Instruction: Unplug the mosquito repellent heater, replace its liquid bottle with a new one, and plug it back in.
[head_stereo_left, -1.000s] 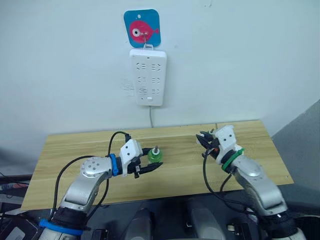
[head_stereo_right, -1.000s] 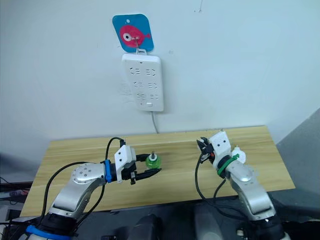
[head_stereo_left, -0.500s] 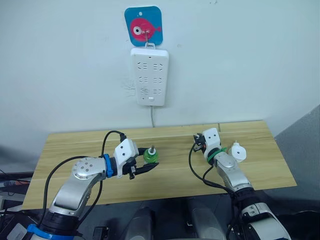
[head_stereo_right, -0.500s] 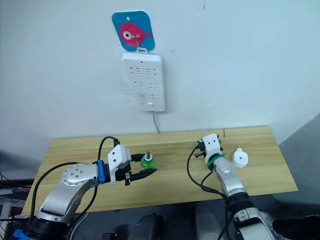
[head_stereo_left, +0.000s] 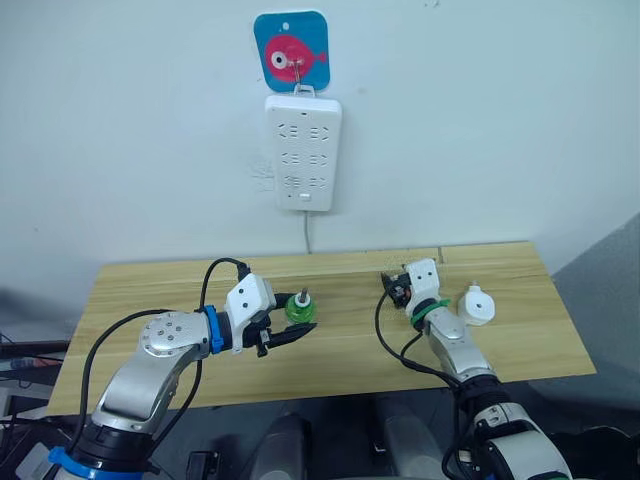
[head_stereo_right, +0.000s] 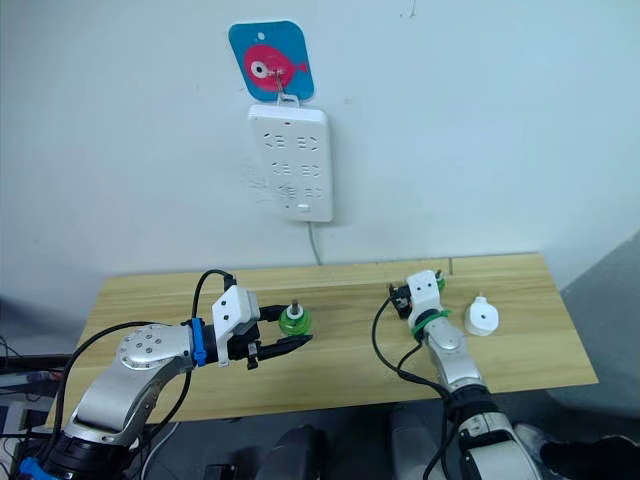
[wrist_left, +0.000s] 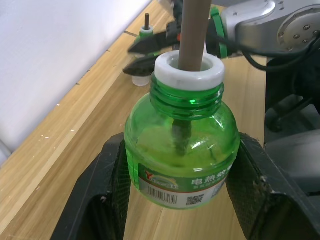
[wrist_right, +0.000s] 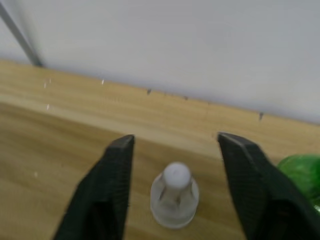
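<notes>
Right gripper (wrist_right: 172, 150) has drawn back, fingers spread around a cap (wrist_right: 174, 201); left fingers (wrist_left: 260, 185) pinch green bottle (wrist_left: 180, 145)

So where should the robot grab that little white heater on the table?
Probably across the round body of the heater, coming down from above: it lies low on the table, so its top and sides are free. The right end effector, open, is nearest.
</notes>
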